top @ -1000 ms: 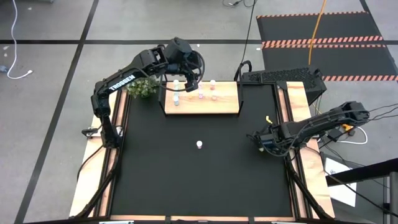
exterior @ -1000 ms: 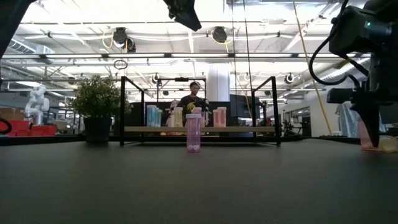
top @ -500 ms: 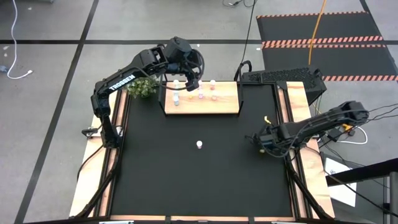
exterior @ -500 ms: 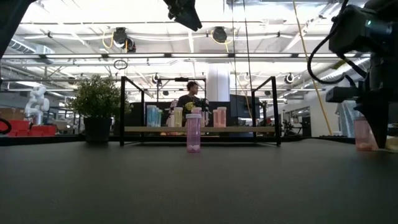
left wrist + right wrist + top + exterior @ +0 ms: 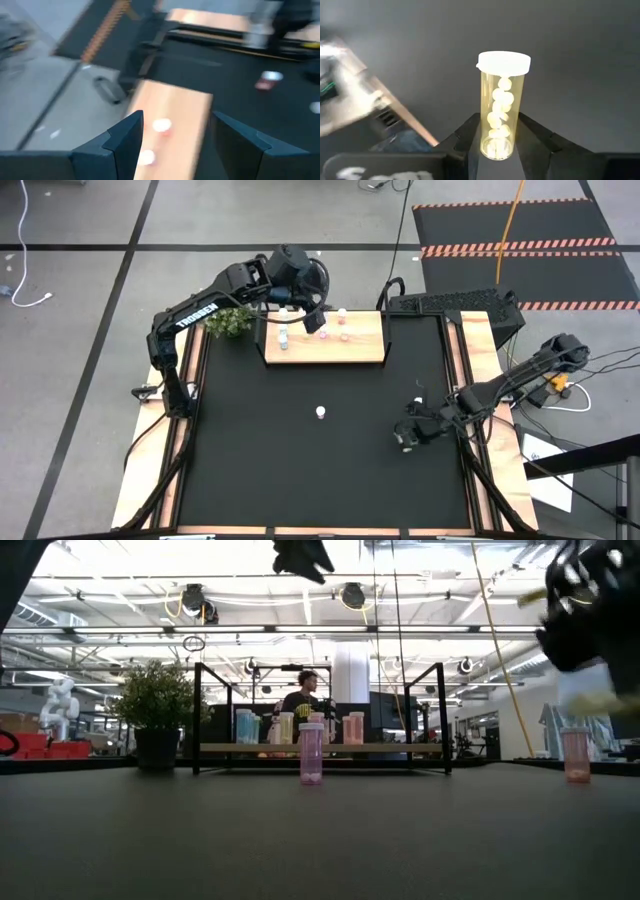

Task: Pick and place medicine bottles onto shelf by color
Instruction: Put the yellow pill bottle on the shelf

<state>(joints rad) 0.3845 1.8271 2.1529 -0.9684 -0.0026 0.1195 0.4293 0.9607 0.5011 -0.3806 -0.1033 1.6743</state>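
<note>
My right gripper [image 5: 406, 438] [image 5: 497, 120] is shut on a yellow bottle [image 5: 501, 102] with a white cap, above the right part of the black table. My left gripper [image 5: 317, 318] [image 5: 177, 120] is open and empty above the shelf [image 5: 350, 345], a light wooden board with black uprights at the table's far edge. Several white-capped bottles [image 5: 283, 336] stand on the shelf. A pink bottle [image 5: 320, 412] [image 5: 311, 752] stands on its base mid-table. Another pink bottle [image 5: 575, 755] stands on its base at the right. My right gripper pinches the yellow bottle's bottom end [image 5: 495, 145] between its two fingers. The bottle runs on forward past the fingertips, its white cap [image 5: 503, 62] at the free end. The low view shows the bottle [image 5: 600, 700] lifted clear of the table.
A green bushy plant [image 5: 230, 320] [image 5: 158, 705] stands at the shelf's left end. Pale wooden strips [image 5: 160, 470] run along the table's sides. A person [image 5: 307, 700] shows in the room behind the shelf. Open black tabletop [image 5: 260, 470] lies toward the near edge.
My right gripper has risen from the table with the yellow bottle and gone toward the near edge and a little left. The pink bottle that stood beside it stays where it was. My left gripper has shifted a little above the shelf.
</note>
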